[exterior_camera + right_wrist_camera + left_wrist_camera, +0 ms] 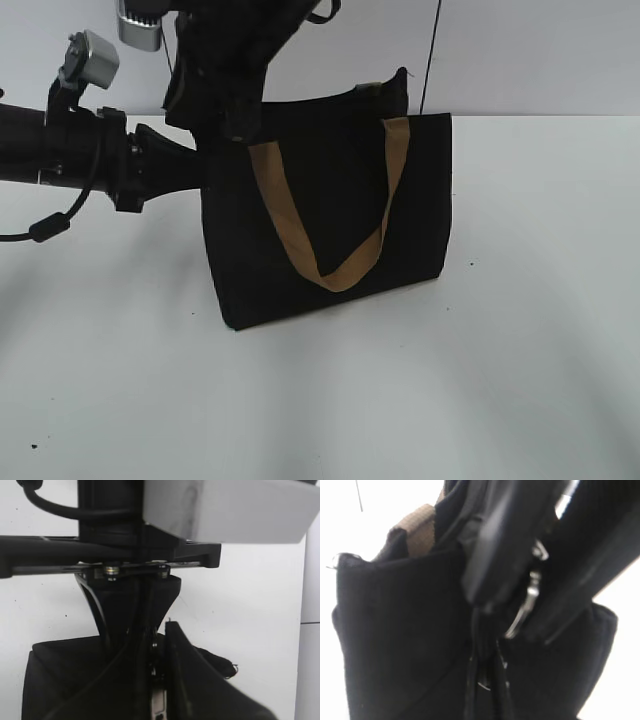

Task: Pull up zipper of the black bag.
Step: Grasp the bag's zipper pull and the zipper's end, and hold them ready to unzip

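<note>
The black bag (340, 160) stands upright on the white table, with a tan handle (300, 235) hanging down its front. My left gripper (205, 162) comes in from the left and is shut on the bag's upper left edge; its jaws (487, 680) pinch black fabric (395, 630). My right gripper (235, 125) comes down from above at the bag's top left corner. It is shut on the zipper's silver pull (159, 702), which also shows with its ring in the left wrist view (525, 611). The zipper line runs along the top edge (330, 98).
The white table (520, 350) stretches around the bag, with a pale wall behind. A thin dark cable (432, 50) hangs behind the bag's right corner. The left arm's body (50, 550) crosses close to the right gripper.
</note>
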Robot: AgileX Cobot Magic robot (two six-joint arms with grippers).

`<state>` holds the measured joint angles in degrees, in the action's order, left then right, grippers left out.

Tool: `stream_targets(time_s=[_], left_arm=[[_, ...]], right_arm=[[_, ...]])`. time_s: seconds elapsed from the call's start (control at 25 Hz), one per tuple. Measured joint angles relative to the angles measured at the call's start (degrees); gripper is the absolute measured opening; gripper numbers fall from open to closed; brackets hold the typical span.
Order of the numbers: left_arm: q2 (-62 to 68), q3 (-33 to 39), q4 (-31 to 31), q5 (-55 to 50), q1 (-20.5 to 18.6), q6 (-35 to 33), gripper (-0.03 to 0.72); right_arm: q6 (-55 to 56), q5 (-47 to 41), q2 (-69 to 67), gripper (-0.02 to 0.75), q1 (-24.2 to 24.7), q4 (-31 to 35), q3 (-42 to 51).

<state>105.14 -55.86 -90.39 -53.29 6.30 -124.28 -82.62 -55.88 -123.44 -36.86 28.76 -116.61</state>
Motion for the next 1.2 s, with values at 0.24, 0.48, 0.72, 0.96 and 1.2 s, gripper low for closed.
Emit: stream_targets(time_s=[0.24, 0.48, 0.72, 0.96, 1.2], left_arm=[[-0.1, 0.0, -0.28, 1.56, 0.0, 0.3, 0.038], [-0.64, -0.11, -0.01, 2.5, 0.0, 1.88, 0.038], [-1.14, -0.49, 4.03, 2.83, 0.0, 6.27, 0.038], [-1.27, -0.62, 5.68, 3.95, 0.12, 10.65, 0.038], [-0.62, -0.39, 8.37, 7.22, 0.06, 11.06, 0.038]], right_arm=[[2.77, -0.59, 0.0, 0.039, 0.12, 1.87, 0.0], [12.05, -0.88, 0.9, 0.039, 0.33, 1.77, 0.25], [23.69, -1.6, 1.47, 0.039, 0.36, 0.76, 0.31], [32.6, -0.11, 1.47, 0.038, 0.36, 0.58, 0.6], [35.91, 3.59, 2.24, -0.008, 0.31, 2.3, 0.45]])
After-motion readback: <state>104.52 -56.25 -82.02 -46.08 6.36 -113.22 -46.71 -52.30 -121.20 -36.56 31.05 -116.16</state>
